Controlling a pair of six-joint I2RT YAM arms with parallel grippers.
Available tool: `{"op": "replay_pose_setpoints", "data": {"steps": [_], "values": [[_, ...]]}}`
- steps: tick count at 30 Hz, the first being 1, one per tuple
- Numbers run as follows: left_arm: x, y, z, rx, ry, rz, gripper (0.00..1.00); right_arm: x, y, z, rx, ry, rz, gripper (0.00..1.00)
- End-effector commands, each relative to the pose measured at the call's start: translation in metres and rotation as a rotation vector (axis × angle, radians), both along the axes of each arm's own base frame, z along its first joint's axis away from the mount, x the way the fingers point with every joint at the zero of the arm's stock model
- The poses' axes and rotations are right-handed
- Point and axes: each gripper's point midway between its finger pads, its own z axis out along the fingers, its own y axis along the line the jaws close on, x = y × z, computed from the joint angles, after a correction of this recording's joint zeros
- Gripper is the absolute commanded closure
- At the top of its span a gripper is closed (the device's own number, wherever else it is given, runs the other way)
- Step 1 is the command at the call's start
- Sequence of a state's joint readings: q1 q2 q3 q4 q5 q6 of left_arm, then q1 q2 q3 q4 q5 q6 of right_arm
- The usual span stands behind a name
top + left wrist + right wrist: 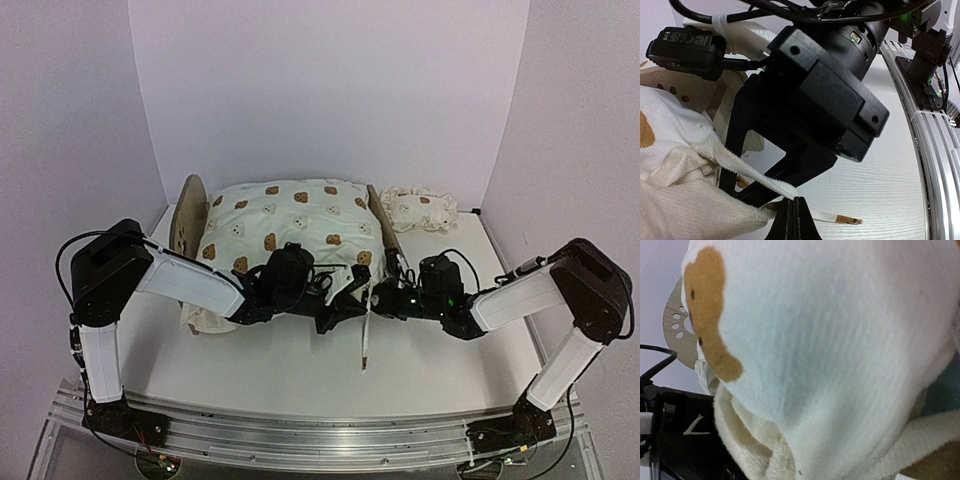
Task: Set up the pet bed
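The left arm (pixel 190 280) and right arm (pixel 520 300) reach inward with elbows raised and forearms low. The left gripper (pixel 794 205) and right gripper (pixel 383 296) sit close together, midway between the table's side edges. Both have jaws closed.

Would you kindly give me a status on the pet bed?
Left gripper shut on thin white tie strap of cream bear-print cushion. Right gripper shut against it, hold unclear. Cushion on light-wood pet bed; small matching pillow lies outside, right.

Cushion (pixel 830 340) blurred, fills right wrist view; bed (pixel 190 215) base hidden under it; left gripper (pixel 794 220) cut off at bottom.
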State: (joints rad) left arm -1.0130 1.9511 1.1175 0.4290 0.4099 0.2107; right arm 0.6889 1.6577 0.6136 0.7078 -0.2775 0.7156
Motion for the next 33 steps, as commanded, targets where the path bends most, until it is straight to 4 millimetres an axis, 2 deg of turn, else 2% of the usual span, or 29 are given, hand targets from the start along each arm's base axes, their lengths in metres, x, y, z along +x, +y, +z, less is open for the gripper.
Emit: {"op": "replay_pose_setpoints", "data": {"steps": [1,3,8,11,15,19,21,25,27,31,33], "values": [[-0.014,0.005,0.011,0.018,0.003,-0.081,1.00,-0.007,0.012,0.038,0.163,-0.064,0.062,1.00],[-0.017,0.009,0.007,0.043,-0.021,-0.118,1.00,-0.013,0.010,0.036,0.162,-0.053,0.075,1.00],[-0.023,0.018,0.005,0.100,-0.189,-0.220,0.78,-0.018,0.012,0.029,0.160,-0.028,0.103,1.00],[-0.025,0.029,0.006,0.132,-0.360,-0.309,0.70,-0.017,0.016,0.026,0.159,-0.018,0.119,1.00],[-0.019,0.046,0.014,0.122,-0.516,-0.358,0.70,-0.016,0.020,0.023,0.162,-0.004,0.132,1.00],[0.010,0.045,0.017,0.125,-0.641,-0.277,0.73,-0.017,0.019,0.018,0.157,0.011,0.132,1.00],[0.017,0.042,0.016,0.114,-0.730,-0.261,0.74,-0.019,0.021,0.018,0.161,0.021,0.141,1.00],[0.023,0.038,0.003,0.107,-0.853,-0.276,0.71,-0.023,0.021,0.016,0.148,0.043,0.161,1.00],[0.023,0.035,-0.002,0.104,-0.869,-0.289,0.71,-0.024,0.021,0.014,0.124,0.050,0.167,1.00],[0.012,0.031,-0.004,0.061,-0.872,-0.363,0.72,-0.028,0.018,0.014,0.104,0.053,0.170,1.00],[0.015,0.027,-0.004,0.049,-0.872,-0.346,0.71,-0.029,0.017,0.013,0.092,0.062,0.177,1.00]]}}
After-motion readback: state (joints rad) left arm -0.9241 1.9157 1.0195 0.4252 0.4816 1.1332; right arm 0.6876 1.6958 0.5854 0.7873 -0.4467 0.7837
